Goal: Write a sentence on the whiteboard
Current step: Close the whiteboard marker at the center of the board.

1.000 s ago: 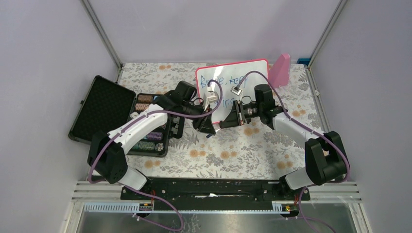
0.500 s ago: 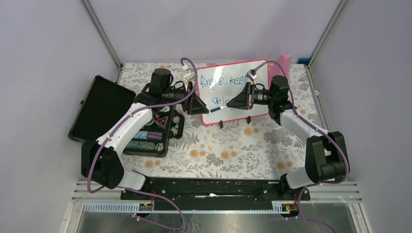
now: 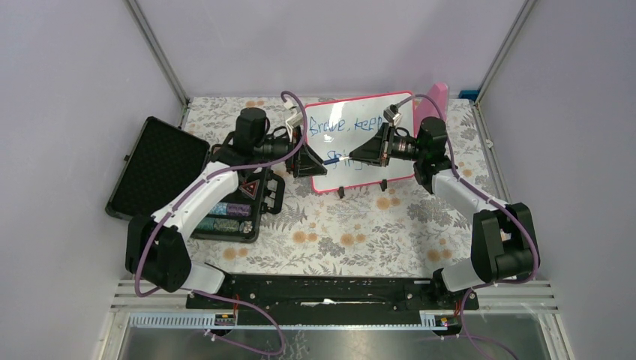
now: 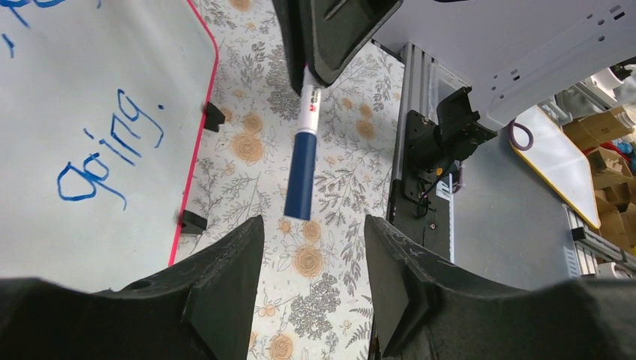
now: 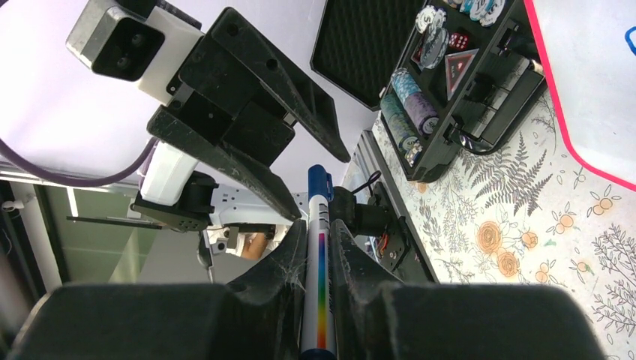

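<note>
Right wrist: marker (image 5: 319, 262) is clamped by right gripper (image 5: 319, 236); left gripper (image 4: 311, 225) is spread. Whiteboard (image 3: 352, 105) judged light, tippy; frame is best gripped.

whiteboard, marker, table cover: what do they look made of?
whiteboard: glossy white face, probably melamine or coated steel; the blue lettering sits crisp on it. Its red-pink frame looks like moulded plastic.
marker: smooth plastic, white barrel and dark blue end with a slight sheen.
table cover: matte floral print; cloth or vinyl, can't tell which.
</note>
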You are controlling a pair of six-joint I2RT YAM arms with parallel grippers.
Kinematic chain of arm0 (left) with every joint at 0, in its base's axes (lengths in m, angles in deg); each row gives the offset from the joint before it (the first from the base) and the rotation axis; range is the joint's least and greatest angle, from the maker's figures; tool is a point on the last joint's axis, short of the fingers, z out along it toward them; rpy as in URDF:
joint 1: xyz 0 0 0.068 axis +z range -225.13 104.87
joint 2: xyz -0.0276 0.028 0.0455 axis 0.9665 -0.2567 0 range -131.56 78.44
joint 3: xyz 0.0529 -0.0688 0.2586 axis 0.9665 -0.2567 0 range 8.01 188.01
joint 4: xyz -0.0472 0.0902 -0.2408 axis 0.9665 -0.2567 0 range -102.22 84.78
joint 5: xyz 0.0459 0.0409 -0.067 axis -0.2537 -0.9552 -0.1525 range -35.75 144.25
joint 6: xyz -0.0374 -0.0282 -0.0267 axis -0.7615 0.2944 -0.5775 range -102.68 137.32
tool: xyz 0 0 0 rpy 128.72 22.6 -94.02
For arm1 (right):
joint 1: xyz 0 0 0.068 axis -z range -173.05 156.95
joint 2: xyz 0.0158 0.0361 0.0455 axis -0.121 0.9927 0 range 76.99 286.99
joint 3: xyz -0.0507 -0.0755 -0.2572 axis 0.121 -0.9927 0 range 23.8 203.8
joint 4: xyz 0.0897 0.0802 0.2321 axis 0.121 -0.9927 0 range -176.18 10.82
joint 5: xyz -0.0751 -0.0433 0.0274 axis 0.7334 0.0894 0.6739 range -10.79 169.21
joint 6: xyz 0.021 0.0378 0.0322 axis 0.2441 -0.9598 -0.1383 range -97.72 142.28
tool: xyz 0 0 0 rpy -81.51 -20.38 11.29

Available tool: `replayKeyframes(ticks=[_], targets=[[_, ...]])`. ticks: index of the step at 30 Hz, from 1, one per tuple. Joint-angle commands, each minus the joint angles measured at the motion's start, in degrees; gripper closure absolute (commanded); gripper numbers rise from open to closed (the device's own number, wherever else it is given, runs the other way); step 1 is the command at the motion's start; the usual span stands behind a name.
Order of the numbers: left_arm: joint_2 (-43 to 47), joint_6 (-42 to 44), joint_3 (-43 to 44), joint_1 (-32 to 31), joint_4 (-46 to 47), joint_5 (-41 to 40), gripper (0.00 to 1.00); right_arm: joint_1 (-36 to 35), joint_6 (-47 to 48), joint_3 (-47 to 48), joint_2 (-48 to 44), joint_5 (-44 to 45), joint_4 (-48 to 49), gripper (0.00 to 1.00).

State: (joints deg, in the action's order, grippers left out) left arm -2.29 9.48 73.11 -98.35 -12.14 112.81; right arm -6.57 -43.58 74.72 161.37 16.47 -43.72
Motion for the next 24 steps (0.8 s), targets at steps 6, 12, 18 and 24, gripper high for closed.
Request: replayKeyframes(ticks=[6, 12, 18, 24], targets=[[-0.79, -0.93, 0.56, -1.57, 4.72, 2.56, 0.5, -2.71, 0.9, 0.31, -1.81, -0.06, 1.02, 1.0], [-1.52, -1.23, 0.62, -2.79, 4.72, 4.55, 0.7, -3.57, 1.27, 0.57, -2.09, -0.43, 1.53, 1.0], [-1.87, -5.7, -0.45, -2.78, 9.18, 6.41, 1.0, -5.27, 5.52, 0.78, -3.04, -2.45, 1.52, 1.0], [-2.56, -10.51, -1.48, -3.75, 13.63, 8.06, 1.0, -7.36, 9.85, 0.96, -3.22, -2.86, -0.55, 1.0]])
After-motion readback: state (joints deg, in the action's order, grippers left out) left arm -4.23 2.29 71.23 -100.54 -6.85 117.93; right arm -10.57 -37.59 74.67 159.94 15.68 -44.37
